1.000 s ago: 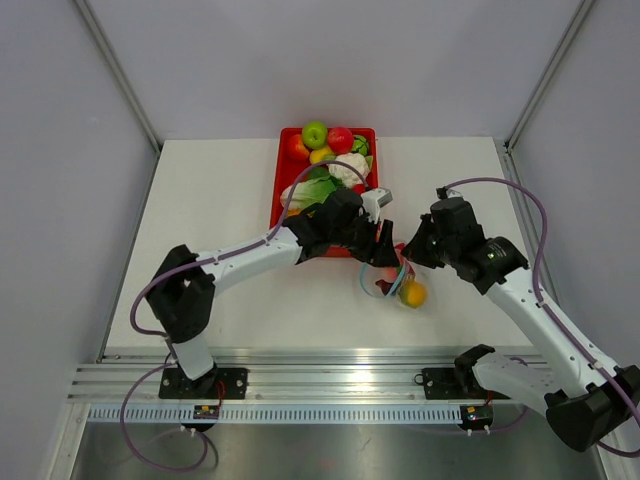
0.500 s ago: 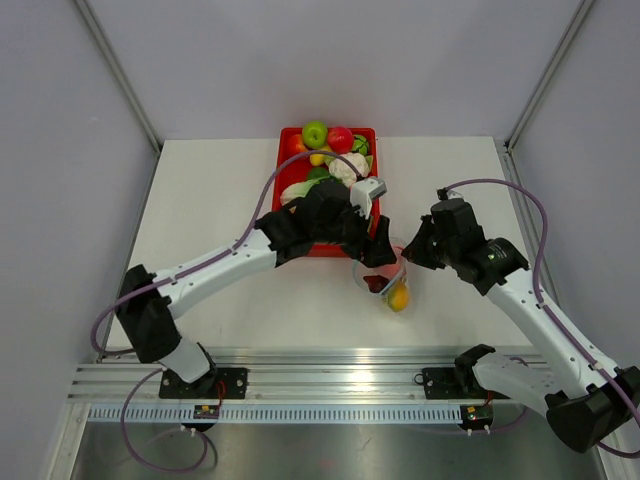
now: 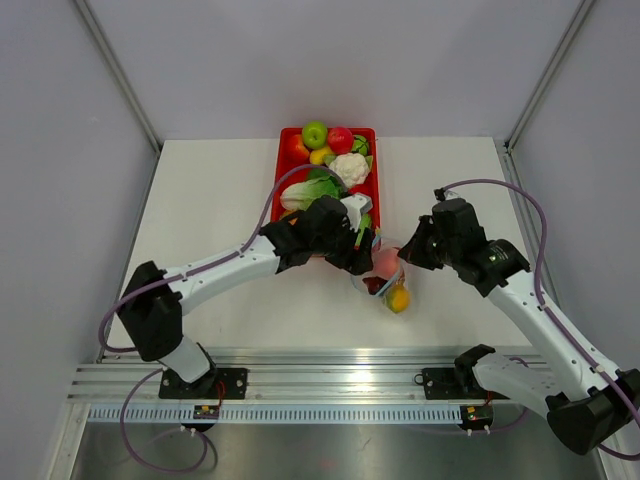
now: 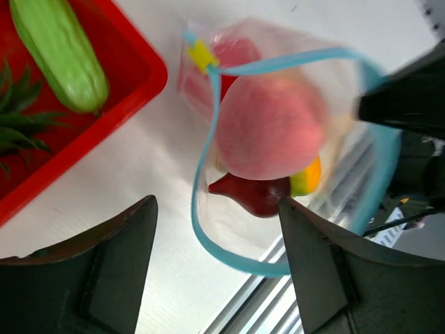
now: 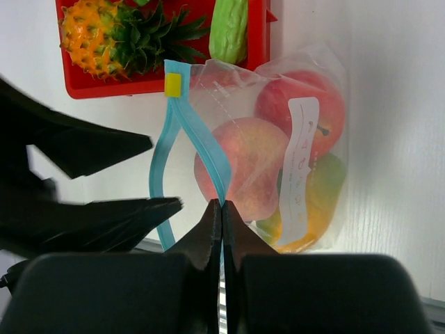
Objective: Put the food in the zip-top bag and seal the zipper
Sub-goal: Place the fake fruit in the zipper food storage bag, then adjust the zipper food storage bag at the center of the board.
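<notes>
The right tool [image 5: 221,204] is pinched shut on one side of the zipper [image 5: 175,142], its two fingertips pressed together with the light blue strip between them. From that point the strip runs up to a small yellow slider [image 5: 172,85], where it meets the other side. The two sides stand apart, so the mouth of the bag [image 5: 327,62] is open.

Inside the clear bag lie a pink peach [image 5: 240,170], a red apple [image 5: 299,104] and an orange-yellow mango [image 5: 306,226]. A white label [image 5: 300,163] runs down the bag's face.

The left tool [image 4: 217,203] is spread wide with nothing between its fingers. Its wrist view looks down into the looped zipper [image 4: 299,57] and onto the peach [image 4: 268,125]. A dark red piece [image 4: 250,195] and the mango [image 4: 307,177] lie under the peach. I cannot tell whether this tool touches the bag.

From above, the left tool [image 3: 364,248] and the right tool [image 3: 406,256] face each other across the bag [image 3: 372,274]. The bag rests on the white bench [image 3: 200,220] just beside the near corner of the red tray [image 3: 279,172].

A cucumber [image 5: 229,28] and a pineapple [image 5: 90,35] lie at the tray's near end. Further back in the tray are leafy greens [image 3: 308,190], a cauliflower [image 3: 350,167], a green apple [image 3: 315,133] and a red tomato [image 3: 340,138].
</notes>
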Action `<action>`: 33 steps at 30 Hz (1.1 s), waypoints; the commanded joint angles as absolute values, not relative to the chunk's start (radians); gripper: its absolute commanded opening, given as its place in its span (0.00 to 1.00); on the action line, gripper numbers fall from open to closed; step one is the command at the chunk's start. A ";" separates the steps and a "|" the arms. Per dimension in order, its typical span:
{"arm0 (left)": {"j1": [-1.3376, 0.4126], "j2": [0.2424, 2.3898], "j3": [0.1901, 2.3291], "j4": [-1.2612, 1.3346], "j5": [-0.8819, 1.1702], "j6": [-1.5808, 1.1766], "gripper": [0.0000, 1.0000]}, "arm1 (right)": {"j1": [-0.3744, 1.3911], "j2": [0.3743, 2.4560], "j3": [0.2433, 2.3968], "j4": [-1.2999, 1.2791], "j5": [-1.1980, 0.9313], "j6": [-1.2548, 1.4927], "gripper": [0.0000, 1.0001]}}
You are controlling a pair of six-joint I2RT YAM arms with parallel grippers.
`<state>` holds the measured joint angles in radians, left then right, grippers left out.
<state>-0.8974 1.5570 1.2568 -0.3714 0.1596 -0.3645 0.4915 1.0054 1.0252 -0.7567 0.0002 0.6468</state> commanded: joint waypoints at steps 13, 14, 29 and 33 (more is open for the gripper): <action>-0.896 1.649 1.347 -0.285 0.230 -0.479 0.02 | 0.495 1.017 1.081 -0.761 -0.236 0.457 0.12; -0.896 1.654 1.357 -0.281 0.248 -0.480 0.00 | 0.495 1.017 1.088 -0.762 -0.233 0.453 0.05; -0.896 1.743 1.408 -0.166 0.403 -0.621 0.00 | 0.497 1.118 1.031 -0.634 -0.221 0.574 0.00; -0.896 1.746 1.411 -0.144 0.422 -0.643 0.00 | 0.497 1.144 1.023 -0.626 -0.221 0.565 0.00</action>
<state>-0.8867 1.7535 1.3815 -0.2523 0.3286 -0.5945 0.4919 1.1259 1.0306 -0.7147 -0.2054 0.5541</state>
